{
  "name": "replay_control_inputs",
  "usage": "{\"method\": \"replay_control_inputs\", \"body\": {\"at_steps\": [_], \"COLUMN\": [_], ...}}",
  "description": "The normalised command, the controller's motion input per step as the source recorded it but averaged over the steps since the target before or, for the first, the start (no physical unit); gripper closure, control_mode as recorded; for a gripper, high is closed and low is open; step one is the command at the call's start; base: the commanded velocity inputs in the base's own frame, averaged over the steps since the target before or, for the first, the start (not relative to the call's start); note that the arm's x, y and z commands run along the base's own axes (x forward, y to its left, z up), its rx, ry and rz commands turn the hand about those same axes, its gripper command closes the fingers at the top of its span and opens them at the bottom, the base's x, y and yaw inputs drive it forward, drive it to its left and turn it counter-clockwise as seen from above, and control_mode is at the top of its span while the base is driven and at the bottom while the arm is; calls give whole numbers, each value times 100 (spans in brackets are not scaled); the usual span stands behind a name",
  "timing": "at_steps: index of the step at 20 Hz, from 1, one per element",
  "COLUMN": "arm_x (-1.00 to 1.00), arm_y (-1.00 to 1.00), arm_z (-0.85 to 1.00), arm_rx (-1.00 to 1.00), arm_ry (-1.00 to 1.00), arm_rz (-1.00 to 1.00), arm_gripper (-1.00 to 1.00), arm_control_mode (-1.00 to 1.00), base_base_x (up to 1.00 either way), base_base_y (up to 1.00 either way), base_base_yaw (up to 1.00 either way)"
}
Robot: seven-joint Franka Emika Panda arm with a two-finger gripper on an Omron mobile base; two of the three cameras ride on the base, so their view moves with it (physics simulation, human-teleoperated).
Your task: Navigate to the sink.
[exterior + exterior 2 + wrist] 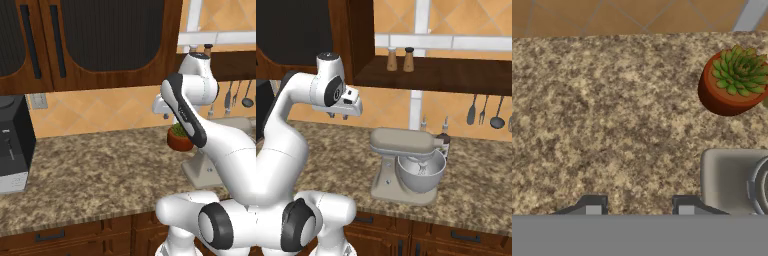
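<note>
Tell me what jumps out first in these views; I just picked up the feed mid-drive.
The beige stand mixer with its metal bowl dominates the granite counter, right in front of the base. Behind it sits a small potted succulent near the tiled wall, and a black appliance stands at the counter's far left. The gripper hovers open above bare counter, holding nothing, and two shakers rest on the shelf above.

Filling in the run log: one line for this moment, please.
phase: navigating | pincer: open, empty, above granite counter | nearby: potted succulent, stand mixer
</note>
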Motion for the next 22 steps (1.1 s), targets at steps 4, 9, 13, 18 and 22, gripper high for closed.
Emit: {"method": "replay_control_inputs", "body": {"at_steps": [4,9,13,18,22], "arm_x": [0,0,0,0,0], "arm_y": [0,0,0,0,0], "arm_z": [0,0,0,0,0], "arm_rx": [0,0,0,0,0], "arm_ry": [0,0,0,0,0], "arm_rz": [0,0,0,0,0], "arm_gripper": [-100,-100,-100,-100,-100], "arm_control_mode": [100,100,100,100,100], "base_base_x": [0,-33,-60,-1,-13], "base_base_y": [0,-2,-4,0,-27], "base_base_yaw": [0,-8,-19,-2,-29]}}
